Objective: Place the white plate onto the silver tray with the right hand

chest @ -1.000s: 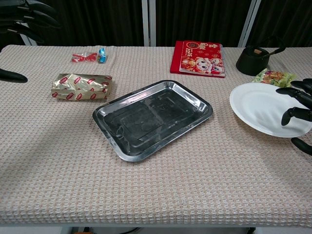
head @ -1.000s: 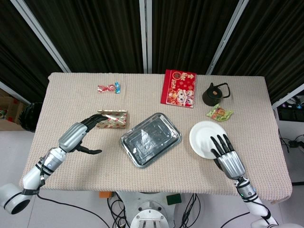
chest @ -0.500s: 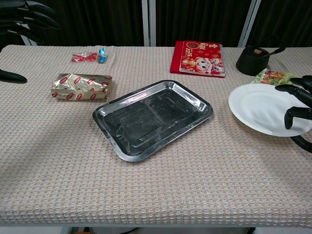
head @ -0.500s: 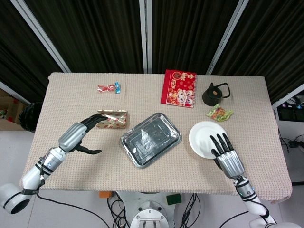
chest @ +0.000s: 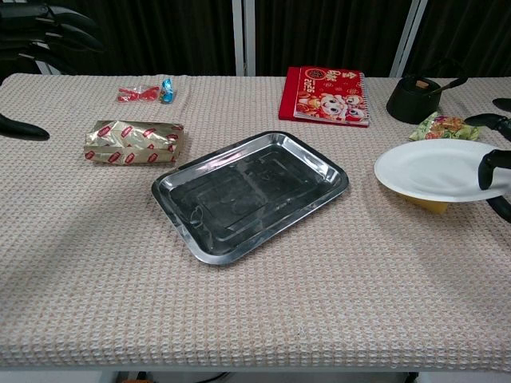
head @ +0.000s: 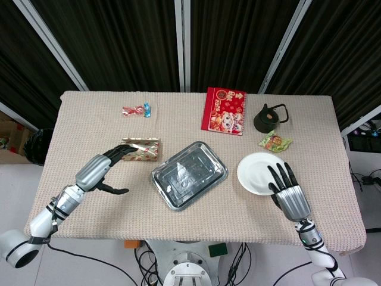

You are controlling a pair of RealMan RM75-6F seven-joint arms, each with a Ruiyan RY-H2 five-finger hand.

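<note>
Plate (chest: 435,169): now lifted off the bench (chest: 263,303), a yellow sponge showing underneath.
Right hand (head: 290,193): fingers clamped on its rim.
Tray (chest: 250,192): empty, next stop.

**Little legible print on the table**

The red booklet (chest: 329,96) carries gold Chinese characters above cartoon figures, too small to read. The gold snack packet (chest: 134,141) shows red label patches, their lettering blurred. Nothing else bears readable text.

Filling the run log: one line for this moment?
right hand: holds white plate, lifted | silver tray: empty | left hand: idle
</note>
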